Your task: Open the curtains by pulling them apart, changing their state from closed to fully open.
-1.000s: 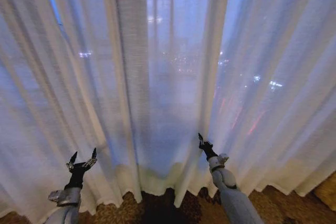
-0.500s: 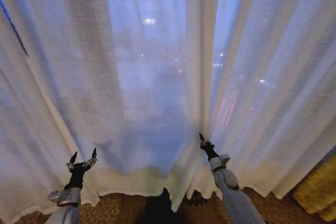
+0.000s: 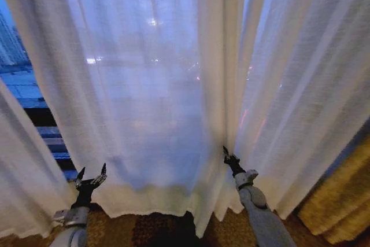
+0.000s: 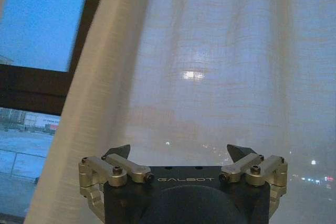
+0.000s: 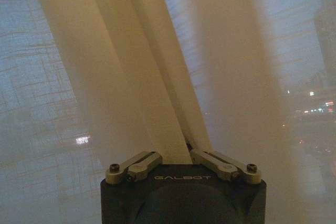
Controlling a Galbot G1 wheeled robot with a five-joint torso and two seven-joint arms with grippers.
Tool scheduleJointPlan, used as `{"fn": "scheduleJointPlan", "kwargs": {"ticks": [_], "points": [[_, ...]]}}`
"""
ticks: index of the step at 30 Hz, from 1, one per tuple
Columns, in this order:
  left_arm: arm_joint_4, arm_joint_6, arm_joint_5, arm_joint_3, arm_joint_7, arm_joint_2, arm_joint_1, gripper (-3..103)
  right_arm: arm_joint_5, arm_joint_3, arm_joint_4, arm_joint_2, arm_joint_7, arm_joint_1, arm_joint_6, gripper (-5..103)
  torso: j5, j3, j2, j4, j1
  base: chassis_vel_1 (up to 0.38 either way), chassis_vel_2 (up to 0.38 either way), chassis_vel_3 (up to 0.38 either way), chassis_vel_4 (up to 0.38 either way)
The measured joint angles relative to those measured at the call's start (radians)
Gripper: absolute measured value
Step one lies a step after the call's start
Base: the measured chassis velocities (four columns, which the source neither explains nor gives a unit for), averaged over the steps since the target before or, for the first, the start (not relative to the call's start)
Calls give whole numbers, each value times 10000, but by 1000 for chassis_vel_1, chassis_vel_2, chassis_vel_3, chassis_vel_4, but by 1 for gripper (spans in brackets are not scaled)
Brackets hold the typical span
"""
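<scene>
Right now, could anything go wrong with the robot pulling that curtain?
Maybe. The right pincer is shut on just a thin fold of the sheer curtains, so the fabric could slip out or snag. The left pincer is open and holds nothing, so one arm does all the pulling. A gap shows at the left, but most of the window is covered, and the hem hangs close to the floor by the arm, where it might catch.

A dark-framed window (image 3: 34, 117) shows dusky blue sky and scattered city lights; below it lies patterned brown carpet (image 3: 156, 232).
</scene>
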State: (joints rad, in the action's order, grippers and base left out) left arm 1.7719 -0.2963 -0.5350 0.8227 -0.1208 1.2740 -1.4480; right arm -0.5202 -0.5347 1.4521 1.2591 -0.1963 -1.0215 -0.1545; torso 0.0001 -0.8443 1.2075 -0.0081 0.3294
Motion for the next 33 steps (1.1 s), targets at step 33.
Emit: {"fn": "scheduleJointPlan", "kwargs": {"ticks": [33], "points": [[1, 0, 0, 0, 0, 0, 1, 100, 68, 2, 79, 72, -93, -125, -9, 0, 1, 0, 0, 0, 1, -351, -354, 351, 352]]}}
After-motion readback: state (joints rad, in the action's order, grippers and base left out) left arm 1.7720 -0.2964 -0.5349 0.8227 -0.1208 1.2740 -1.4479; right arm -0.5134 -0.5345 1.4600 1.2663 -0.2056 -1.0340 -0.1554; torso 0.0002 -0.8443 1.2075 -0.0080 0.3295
